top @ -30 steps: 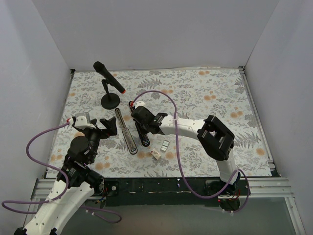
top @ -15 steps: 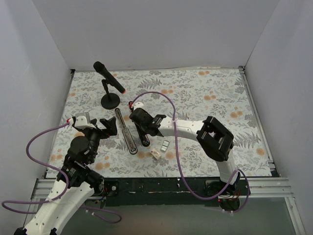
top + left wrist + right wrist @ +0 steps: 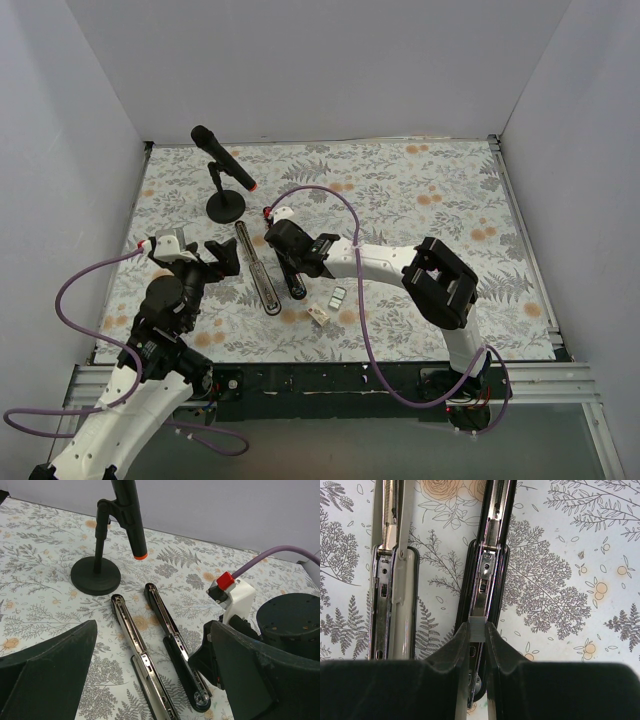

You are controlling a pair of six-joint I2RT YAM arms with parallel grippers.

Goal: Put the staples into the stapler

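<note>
Two staplers are laid fully open on the floral table, left of centre and on the near side of the microphone; a silver one and a black one are set side by side, channels facing up; the right gripper is narrowed onto a small grey staple block, which is pinched between both fingertips directly above the metal channel of the black stapler; whether the block touches the channel cannot be told; the left gripper is spread wide, nothing held, just beside the silver stapler; the cardboard box is lying near the black stapler's near end
</note>
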